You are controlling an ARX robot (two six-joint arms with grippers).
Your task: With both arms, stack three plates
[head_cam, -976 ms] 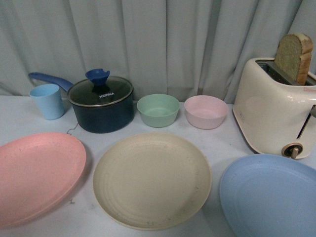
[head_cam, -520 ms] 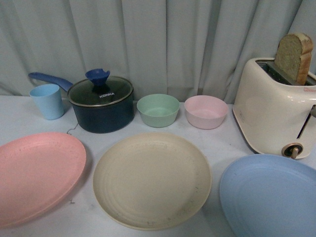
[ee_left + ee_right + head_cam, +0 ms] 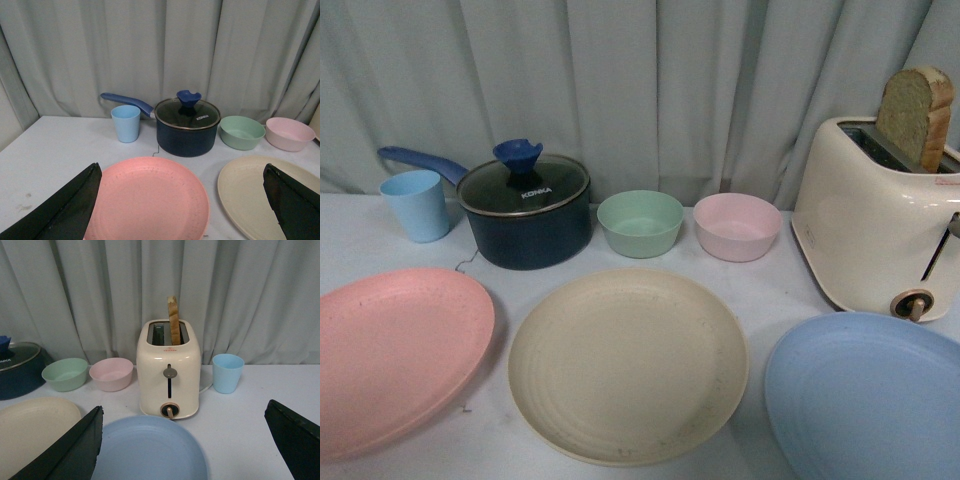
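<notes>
Three plates lie side by side along the table's front in the front view: a pink plate (image 3: pixel 395 355) at the left, a cream-beige plate (image 3: pixel 628 362) in the middle, a light blue plate (image 3: pixel 870 395) at the right. No arm shows in that view. In the left wrist view my left gripper (image 3: pixel 182 200) is open above the pink plate (image 3: pixel 150 197), with the cream plate (image 3: pixel 250 192) beside it. In the right wrist view my right gripper (image 3: pixel 185 445) is open over the blue plate (image 3: pixel 150 450), nothing between its fingers.
Behind the plates stand a light blue cup (image 3: pixel 416 204), a dark blue lidded pot (image 3: pixel 526 210), a green bowl (image 3: pixel 640 223) and a pink bowl (image 3: pixel 736 226). A cream toaster (image 3: pixel 875 215) holding bread sits back right. A second blue cup (image 3: pixel 227 372) stands beside the toaster. A grey curtain hangs behind.
</notes>
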